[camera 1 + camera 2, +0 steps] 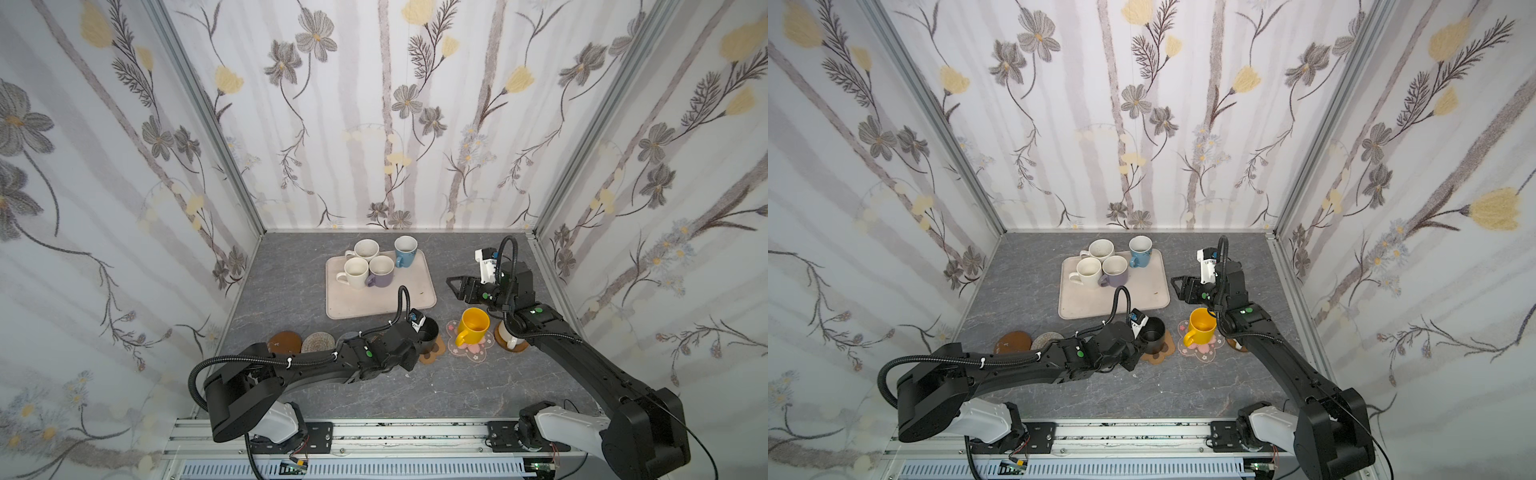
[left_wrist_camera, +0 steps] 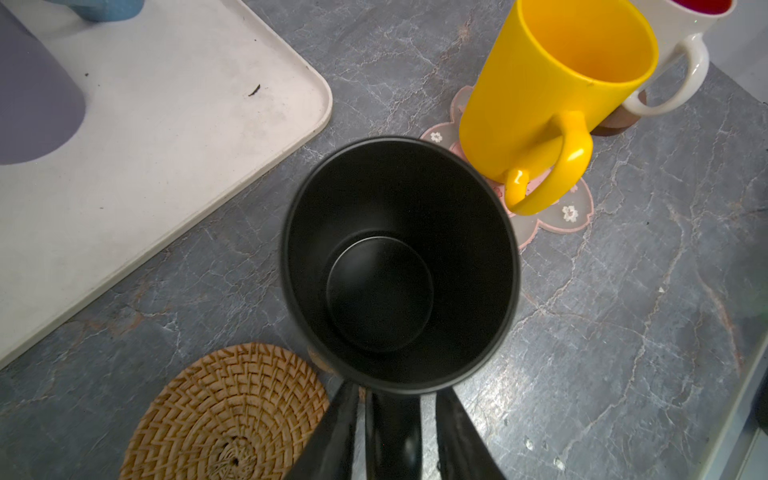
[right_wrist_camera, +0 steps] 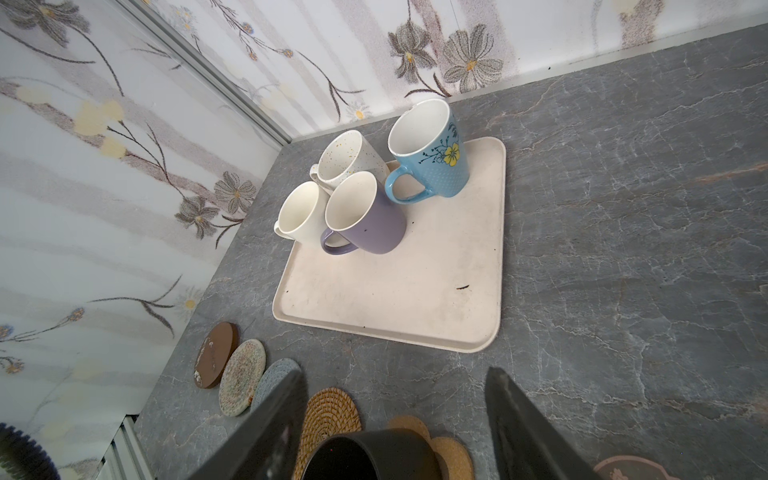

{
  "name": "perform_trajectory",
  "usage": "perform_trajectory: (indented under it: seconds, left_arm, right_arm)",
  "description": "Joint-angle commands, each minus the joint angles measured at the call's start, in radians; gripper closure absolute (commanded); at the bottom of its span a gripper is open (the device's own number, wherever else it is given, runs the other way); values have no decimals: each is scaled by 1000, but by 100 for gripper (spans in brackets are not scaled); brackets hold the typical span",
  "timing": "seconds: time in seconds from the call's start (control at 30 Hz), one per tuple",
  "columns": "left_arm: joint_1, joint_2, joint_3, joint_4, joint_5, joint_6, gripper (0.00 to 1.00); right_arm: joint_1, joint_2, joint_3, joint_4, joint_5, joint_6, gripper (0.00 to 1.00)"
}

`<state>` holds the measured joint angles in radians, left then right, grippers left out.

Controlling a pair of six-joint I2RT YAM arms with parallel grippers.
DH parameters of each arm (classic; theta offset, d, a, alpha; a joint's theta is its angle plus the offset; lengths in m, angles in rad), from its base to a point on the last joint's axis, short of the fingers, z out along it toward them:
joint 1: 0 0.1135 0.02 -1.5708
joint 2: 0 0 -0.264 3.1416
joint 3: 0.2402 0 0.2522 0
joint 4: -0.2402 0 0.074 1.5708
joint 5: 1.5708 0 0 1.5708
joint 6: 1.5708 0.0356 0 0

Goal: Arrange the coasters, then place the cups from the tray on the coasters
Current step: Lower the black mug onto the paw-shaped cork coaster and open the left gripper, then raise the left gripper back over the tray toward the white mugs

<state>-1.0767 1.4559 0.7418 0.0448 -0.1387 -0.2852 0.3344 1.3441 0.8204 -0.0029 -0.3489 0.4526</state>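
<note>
**Step in hand:** setting down a third cup. The black mug point(image 2: 399, 266), matt and slightly tapered, stands upright on the brown paw-shaped coaster point(image 1: 434, 353), just off the near edge of the tray point(image 3: 395, 307). The left tool point(image 2: 397, 388) straddles the mug's handle. A sliver of gap shows on each side, so the jaws appear parted, not clamping. The right tool point(image 3: 395, 372) hovers off the tray's right edge, jaws wide with nothing between them.

**Placed, off the tray's near right corner:**
- Yellow mug point(image 1: 471, 326) on the pink blossom coaster point(image 1: 478, 351).
- White mug with red inside point(image 2: 685, 25) on a brown wooden disc point(image 1: 517, 345).

**At the tray's far end, packed close:**
- Light blue mug point(image 3: 432, 162), with a flower print.
- Lavender mug point(image 3: 370, 220).
- Two cream mugs point(image 3: 303, 216), one of them speckled.

The light blue one has a dotted surface.

**Free coasters, off the tray's near left corner:**
- Coiled rattan round point(image 2: 224, 415).
- Blue crochet point(image 3: 274, 380).
- Beige woven point(image 3: 243, 376).
- Scuffed brown disc point(image 3: 216, 353).

**Next move, in my judgement:** draw the left tool back clear of the handle without nudging the mug. Then take the lavender mug by its handle, since the packed mugs leave little room around their bodies.
</note>
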Motion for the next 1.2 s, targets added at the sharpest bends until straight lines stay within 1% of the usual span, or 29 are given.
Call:
perform_trajectory:
  seconds: [0.0, 0.33, 0.57, 0.77, 0.83, 0.87, 0.93, 1.03, 1.17]
  left_arm:
    - [0, -5, -5, 40, -22, -5, 58]
    - [0, -30, -13, 40, -44, -6, 42]
    - [0, -73, -23, 38, -73, -4, 27]
    - [17, -168, -46, 36, -96, -11, 13]
    - [35, -193, -57, 35, -98, -19, 11]
    - [49, -239, -61, 34, -95, -27, 10]
    - [84, -282, -71, 28, -87, -43, 10]
    - [163, -330, -73, 7, -66, -86, 10]
    - [297, -344, -67, -9, -13, -136, 12]
  right_arm:
    - [0, -3, -1, 11, 3, -14, 31]
    - [0, -4, -2, 12, 8, -14, 30]
    - [0, -6, 2, 3, 11, -15, 24]
    - [0, 2, 24, -33, 31, -38, 19]
    - [1, 13, 37, -52, 38, -50, 18]
    - [0, 19, 45, -63, 43, -56, 18]
    - [3, 29, 58, -76, 48, -63, 18]
    - [19, 53, 92, -98, 63, -70, 18]
    - [53, 94, 143, -115, 104, -72, 18]
